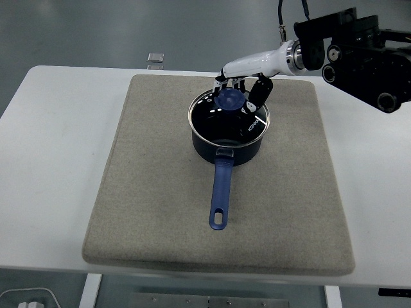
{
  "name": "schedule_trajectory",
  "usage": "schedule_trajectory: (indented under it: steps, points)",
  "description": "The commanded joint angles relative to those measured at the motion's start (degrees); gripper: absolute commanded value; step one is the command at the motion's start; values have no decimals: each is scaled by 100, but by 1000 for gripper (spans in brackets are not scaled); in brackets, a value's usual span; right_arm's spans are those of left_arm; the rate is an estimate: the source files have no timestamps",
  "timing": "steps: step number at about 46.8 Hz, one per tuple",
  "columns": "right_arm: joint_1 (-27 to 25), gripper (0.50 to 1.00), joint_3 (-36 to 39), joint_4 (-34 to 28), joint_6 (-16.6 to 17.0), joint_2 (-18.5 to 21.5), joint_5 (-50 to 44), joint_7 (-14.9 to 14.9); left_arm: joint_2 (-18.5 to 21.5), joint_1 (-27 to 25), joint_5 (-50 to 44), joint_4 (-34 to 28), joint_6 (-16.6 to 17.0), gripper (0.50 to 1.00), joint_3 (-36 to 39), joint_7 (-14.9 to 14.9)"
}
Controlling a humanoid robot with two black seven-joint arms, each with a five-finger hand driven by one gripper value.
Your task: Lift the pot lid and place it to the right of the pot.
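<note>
A dark blue pot sits on a big grey mat in the middle of the white bench. Its long blue handle points down toward the bottom of the frame. The glass lid is on top of the pot, just above the middle of the frame, and it has a round blue knob.

The right hand comes in from the upper right of the frame. Its fingers are curled around the blue knob and seem to be pinching it — though it is hard to see each finger. The lid looks like it is resting on the pot's rim, or lifted just a tiny bit; I cannot tell which. The left hand is not in the picture.

What could go wrong? The knob is small and smooth, so the lid might slip out of the fingers if the pinch is loose. If the lid tips when it goes up, its edge might catch the rim and drag the pot along — the pot could slide or turn on the mat. And the lid is glass, so dropping it hard on the right side of the mat would be bad. Going up slowly and straight looks like the safe way.
</note>
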Motion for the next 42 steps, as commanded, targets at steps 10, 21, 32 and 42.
schedule_trajectory:
  steps: [10,21,32,42]
  points:
    - [8,543,1,-18,1,-18,93,-3,0,-5,-2,0,0,1000,0,-2]
    - [140,543,-8,-44,19,-88,251,14,0,-5,6,0,0,1000,0,-2]
    - [237,500,-17,-97,27,-132,339,23,0,-5,-2,0,0,1000,0,-2]
    - [237,500,-17,-106,27,-194,339,76,0,-5,-2,0,0,1000,0,-2]
